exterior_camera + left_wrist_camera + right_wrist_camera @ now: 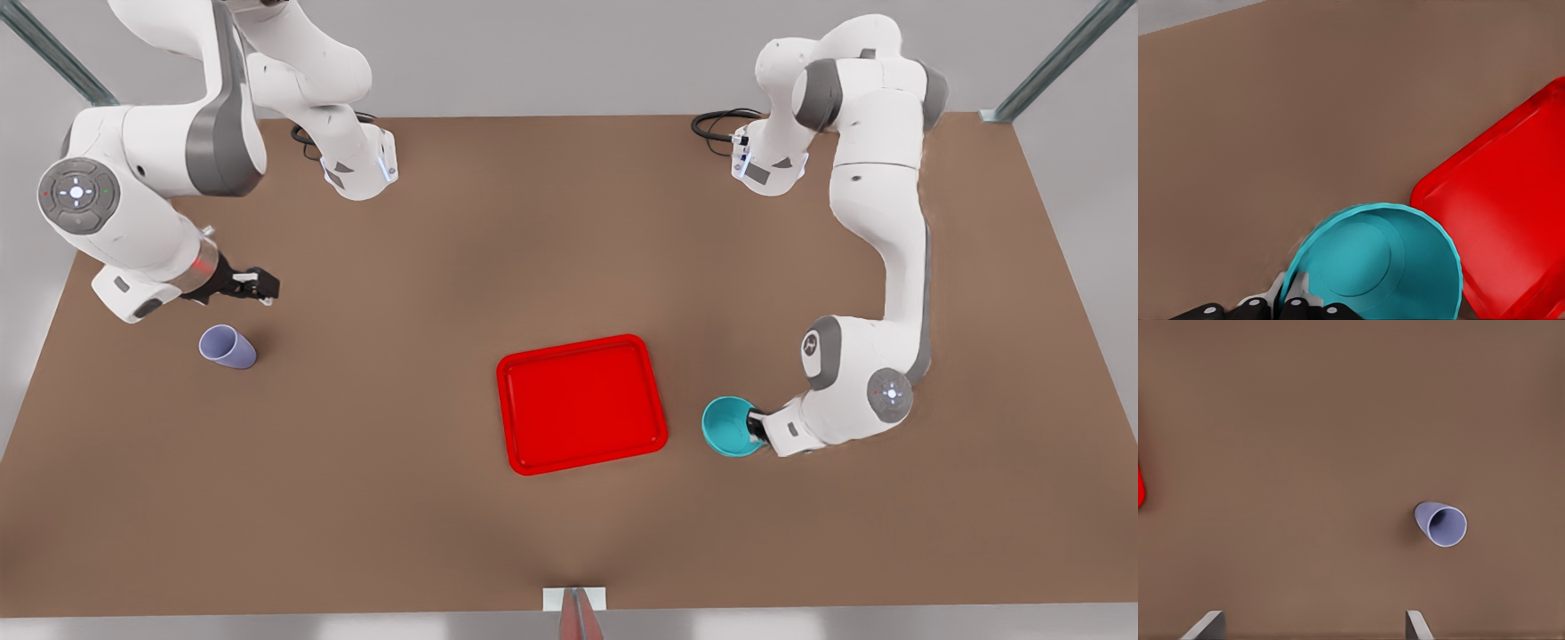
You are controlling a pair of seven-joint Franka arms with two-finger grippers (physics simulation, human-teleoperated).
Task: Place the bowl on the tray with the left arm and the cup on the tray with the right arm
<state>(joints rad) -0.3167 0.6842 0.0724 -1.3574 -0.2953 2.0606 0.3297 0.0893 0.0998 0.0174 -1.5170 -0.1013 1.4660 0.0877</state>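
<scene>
The teal bowl (729, 428) is held above the table just off the red tray (578, 404), on the front view's right. My left gripper (757, 427) is shut on the bowl's rim. In the left wrist view one finger (1300, 288) is inside the bowl (1381, 267) and the other outside, with the tray (1511, 220) just beyond. The lavender cup (228, 347) stands upright on the front view's left. My right gripper (260, 284) hovers open above and behind it; the right wrist view shows the cup (1441, 523) ahead of the spread fingers (1210, 625).
The brown table (427, 498) has bare room all around the tray. Both arm bases stand at the table's far edge with black cables (716, 123). A small bracket (575, 601) sits at the near edge.
</scene>
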